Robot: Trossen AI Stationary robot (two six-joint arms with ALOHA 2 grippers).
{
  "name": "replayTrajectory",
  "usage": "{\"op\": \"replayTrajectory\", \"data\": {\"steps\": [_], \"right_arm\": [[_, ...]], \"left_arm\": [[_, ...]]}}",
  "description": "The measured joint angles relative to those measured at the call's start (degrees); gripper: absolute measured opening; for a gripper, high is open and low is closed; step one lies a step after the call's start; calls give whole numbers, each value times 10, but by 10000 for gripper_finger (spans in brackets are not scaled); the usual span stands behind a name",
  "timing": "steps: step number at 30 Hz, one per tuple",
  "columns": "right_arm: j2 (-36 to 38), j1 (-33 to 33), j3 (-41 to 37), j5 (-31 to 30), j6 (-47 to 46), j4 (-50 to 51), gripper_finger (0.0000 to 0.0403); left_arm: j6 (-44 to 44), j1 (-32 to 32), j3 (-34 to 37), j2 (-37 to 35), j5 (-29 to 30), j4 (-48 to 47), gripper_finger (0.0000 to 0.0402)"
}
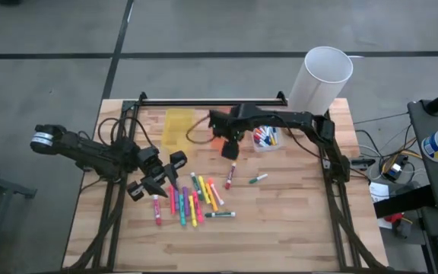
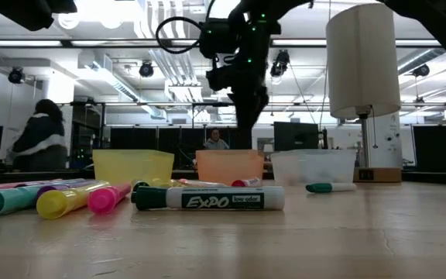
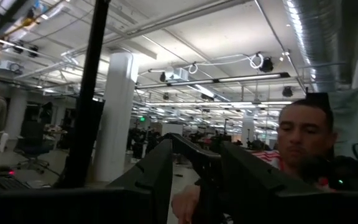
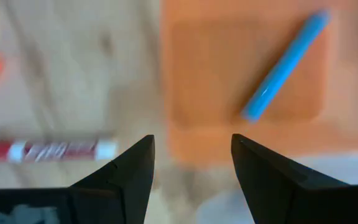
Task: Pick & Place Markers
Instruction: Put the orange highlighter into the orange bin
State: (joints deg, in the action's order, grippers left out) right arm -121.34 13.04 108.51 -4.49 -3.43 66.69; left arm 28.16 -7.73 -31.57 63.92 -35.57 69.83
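A lab hall: exposed ceiling ducts [image 3: 319, 37], strip lights, monitors [image 2: 296, 136].

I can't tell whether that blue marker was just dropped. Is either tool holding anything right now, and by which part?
Nothing is held. The right tool is open above the orange bin with the blue marker; the left tool is open, empty.

Orange bin [image 1: 217, 140] largely hidden under the right arm — markers in the clear bin [image 1: 265, 140] too small to count

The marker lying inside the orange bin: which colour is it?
Light blue. The marker shows best in the right wrist view, on the orange bin's floor.
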Motion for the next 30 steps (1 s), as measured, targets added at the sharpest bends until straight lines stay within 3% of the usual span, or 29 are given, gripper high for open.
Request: {"op": "replayTrajectory", "data": {"steps": [4,15,20,26,30], "right_arm": [[0,-42,-17,0,-30,30,199],[27,-156,-51,-12,-60,56,174],[66,-208,-75,-55,-106,49,162],[105,-272,-127,-195,-154,15,154],[124,-304,-174,-242,-199,3,150]], "left_arm": [[9,0,0,2,-16,-2,133],[75,0,0,3,56,-24,133],[98,0,0,-5,97,-139,133],[178,-4,0,-21,158,-335,133],[246,-8,0,-26,198,-446,133]]}}
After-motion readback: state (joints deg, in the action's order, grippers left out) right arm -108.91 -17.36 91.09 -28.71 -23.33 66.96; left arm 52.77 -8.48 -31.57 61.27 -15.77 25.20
